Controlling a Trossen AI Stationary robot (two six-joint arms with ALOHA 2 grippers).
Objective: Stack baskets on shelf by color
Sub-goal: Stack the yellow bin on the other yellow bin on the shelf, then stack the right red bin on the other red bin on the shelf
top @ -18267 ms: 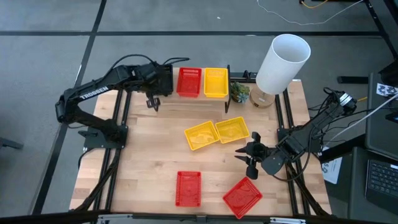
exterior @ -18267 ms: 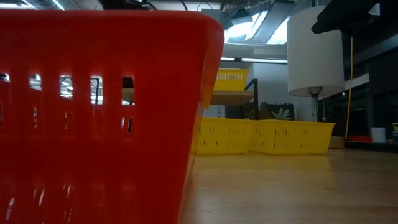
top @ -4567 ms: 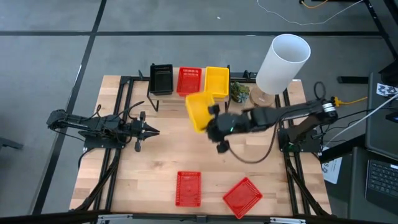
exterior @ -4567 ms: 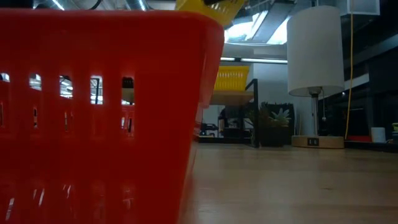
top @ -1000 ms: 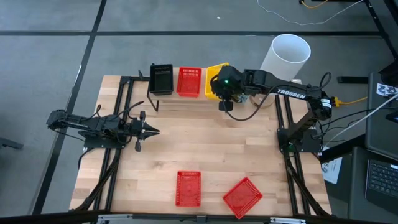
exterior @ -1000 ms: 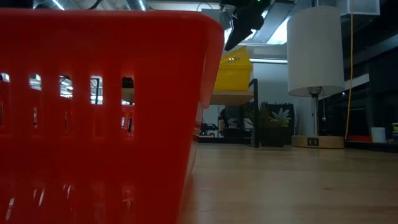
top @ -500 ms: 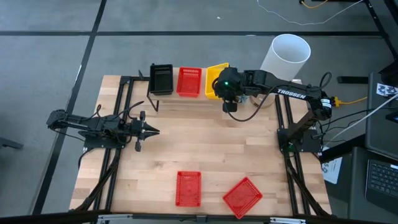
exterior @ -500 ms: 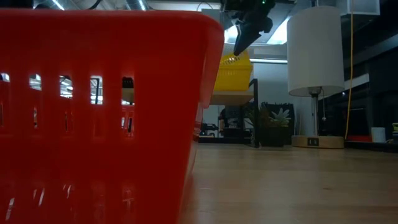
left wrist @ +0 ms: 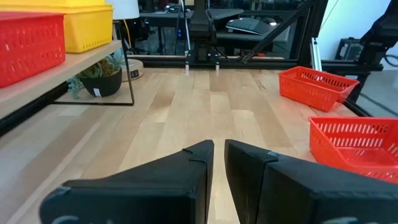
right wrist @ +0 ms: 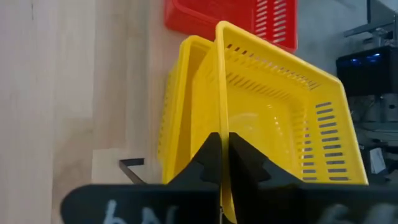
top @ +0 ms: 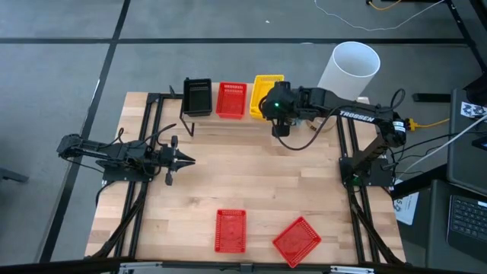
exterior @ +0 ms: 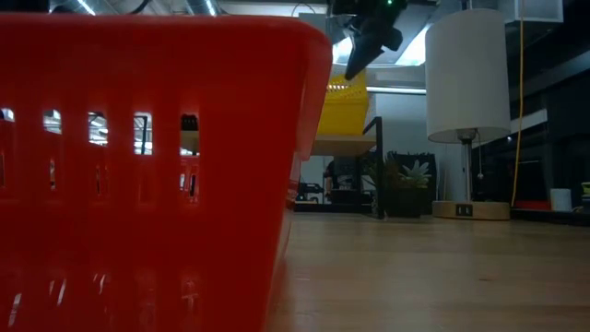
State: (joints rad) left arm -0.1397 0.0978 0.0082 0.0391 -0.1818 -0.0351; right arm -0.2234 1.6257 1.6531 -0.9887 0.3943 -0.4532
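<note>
On the shelf at the table's far edge stand a black basket, a red basket and a stack of yellow baskets, left to right. My right gripper is at the near side of the yellow stack, shut on the top yellow basket. Two red baskets lie flat on the table near its front edge. My left gripper waits low at the table's left, shut, with nothing between its fingers. My right gripper pinches the top yellow basket's near wall at its rim, one finger inside the basket and one outside. The fingers slant down from above on the table's near side. The basket sits nested in the yellow basket below it on the shelf.
A lamp with a tall white shade stands at the far right beside the shelf, with a small potted plant next to it. One red basket fills most of the low view. Bare wood lies across the table's middle.
The top yellow basket, which sat askew and tipped on the stack, now lies square with the shelf and more level. My right gripper has moved up from the table's right to the stack's near side and turned.
</note>
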